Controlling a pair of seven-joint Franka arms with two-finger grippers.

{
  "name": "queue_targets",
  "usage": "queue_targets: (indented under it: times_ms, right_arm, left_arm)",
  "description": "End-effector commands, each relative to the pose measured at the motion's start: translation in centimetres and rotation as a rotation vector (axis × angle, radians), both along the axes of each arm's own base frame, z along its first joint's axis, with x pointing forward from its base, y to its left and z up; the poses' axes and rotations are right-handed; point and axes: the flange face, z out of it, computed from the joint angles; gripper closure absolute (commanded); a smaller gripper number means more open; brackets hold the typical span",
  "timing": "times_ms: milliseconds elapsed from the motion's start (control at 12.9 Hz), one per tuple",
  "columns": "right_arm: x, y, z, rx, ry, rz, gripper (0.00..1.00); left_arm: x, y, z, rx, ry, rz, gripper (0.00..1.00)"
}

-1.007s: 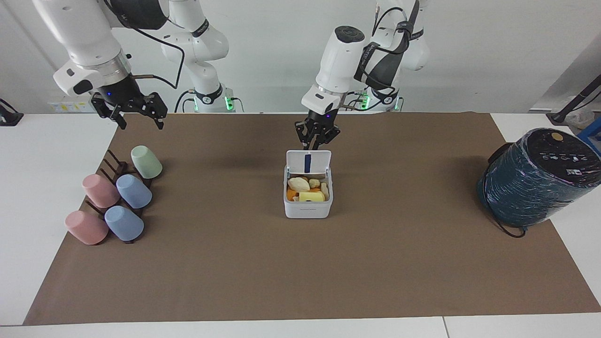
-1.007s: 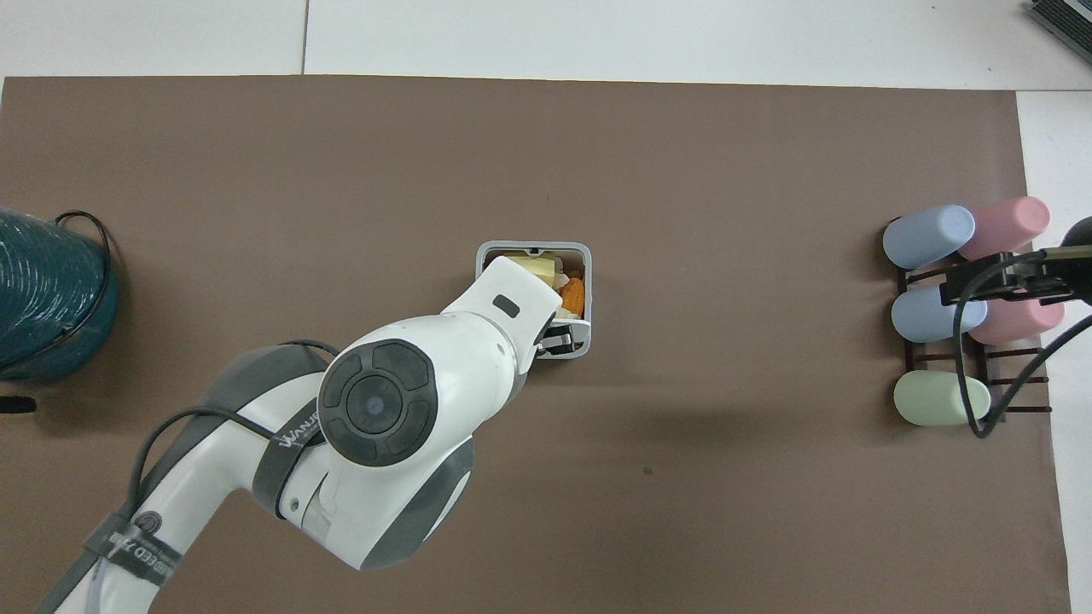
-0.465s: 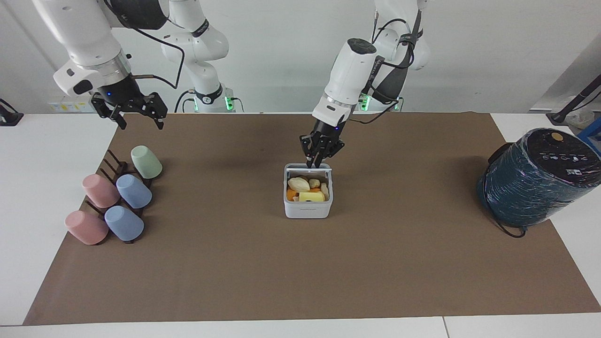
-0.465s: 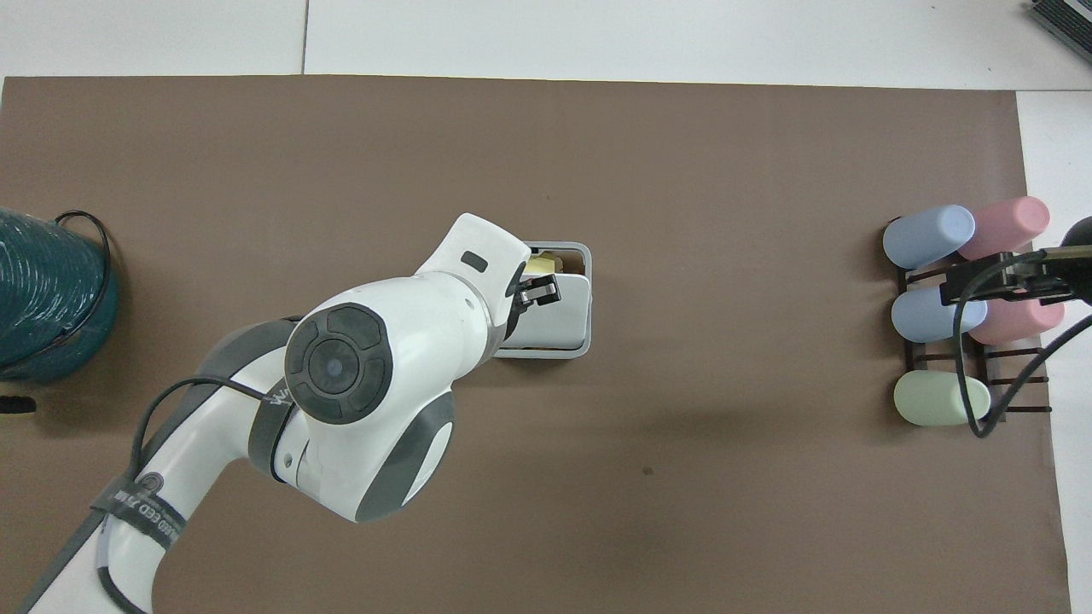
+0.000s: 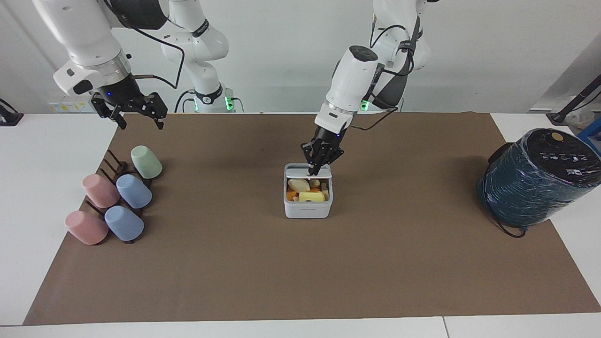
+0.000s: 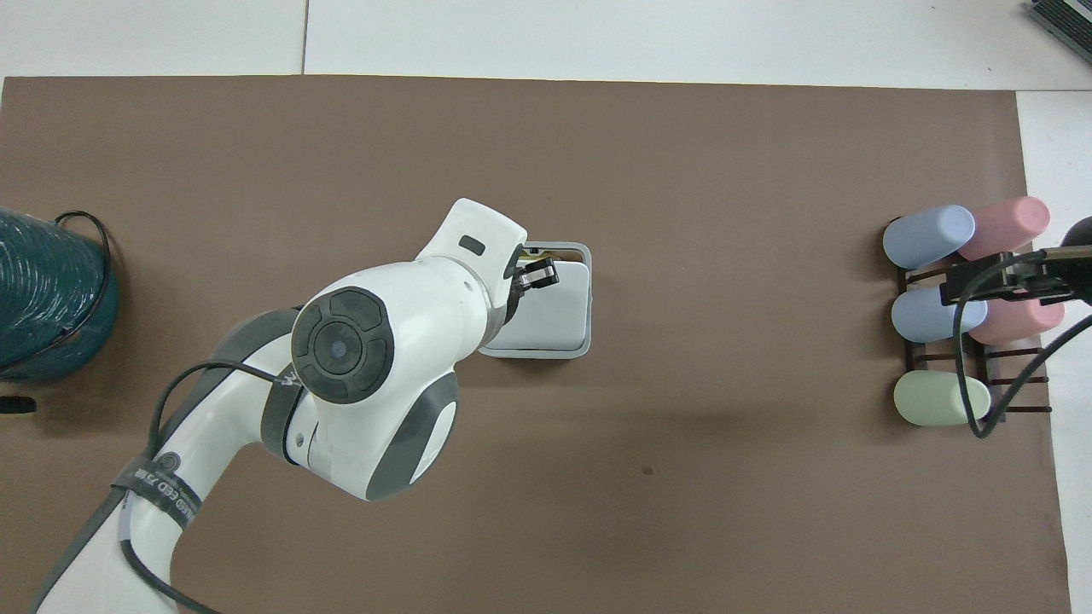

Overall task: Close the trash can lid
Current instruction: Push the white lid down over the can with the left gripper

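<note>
The small white trash can (image 5: 307,210) stands mid-table on the brown mat, with food scraps (image 5: 310,195) inside. Its lid (image 5: 300,168) is swung forward and slants low over the opening, and the scraps still show under its free edge. In the overhead view the lid (image 6: 554,311) covers most of the can (image 6: 587,300), leaving a narrow gap at the edge farthest from the robots. My left gripper (image 5: 312,172) is shut, its tips pressing on top of the lid; it also shows in the overhead view (image 6: 537,275). My right gripper (image 5: 139,112) is open and empty, waiting above the cup rack.
A dark rack with several pastel cups (image 5: 134,191) lies at the right arm's end; it also shows in the overhead view (image 6: 930,247). A large dark teal wrapped cylinder (image 5: 535,180) with a cable stands at the left arm's end.
The lid has gone from upright, blue stripe showing, to slanted low over the can. My left gripper has come down and forward with it. The right arm has not moved.
</note>
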Motion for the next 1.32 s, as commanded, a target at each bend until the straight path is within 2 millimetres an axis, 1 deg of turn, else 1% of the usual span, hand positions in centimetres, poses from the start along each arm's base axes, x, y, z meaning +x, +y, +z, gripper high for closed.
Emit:
queue_targets:
  times_ms: [0, 77, 232, 310, 620, 697, 1085, 1162, 1239]
  right_arm:
    - [-0.6, 0.1, 0.3, 0.019, 0.003, -0.010, 0.00]
    - [-0.6, 0.1, 0.3, 0.017, 0.003, -0.010, 0.00]
    - [-0.5, 0.1, 0.4, 0.019, 0.001, -0.010, 0.00]
    - [-0.6, 0.1, 0.3, 0.017, 0.003, -0.010, 0.00]
    - [-0.6, 0.1, 0.3, 0.019, 0.003, -0.010, 0.00]
    - [-0.6, 0.1, 0.3, 0.019, 0.003, -0.010, 0.00]
    - [-0.6, 0.1, 0.3, 0.019, 0.003, -0.010, 0.00]
    - [-0.6, 0.1, 0.3, 0.019, 0.003, -0.010, 0.00]
    - [-0.6, 0.1, 0.3, 0.019, 0.003, -0.010, 0.00]
  left_arm:
    - [0.8, -0.8, -1.5, -0.013, -0.010, 0.014, 0.91]
    - [0.9, -1.1, -2.5, -0.008, -0.007, 0.015, 0.91]
    - [1.3, -1.2, -3.2, -0.007, -0.012, 0.018, 0.91]
    - [1.5, -1.5, -4.1, -0.001, -0.011, 0.018, 0.91]
    - [1.8, -1.5, -5.2, 0.005, -0.010, 0.022, 0.91]
    - [1.9, -1.6, -6.1, 0.010, -0.008, 0.023, 0.91]
    - [1.7, -2.2, -7.8, 0.026, 0.005, 0.015, 0.91]
    - [1.6, -2.4, -8.6, 0.033, 0.011, 0.012, 0.91]
    - [1.6, -2.5, -8.9, 0.033, 0.009, 0.012, 0.91]
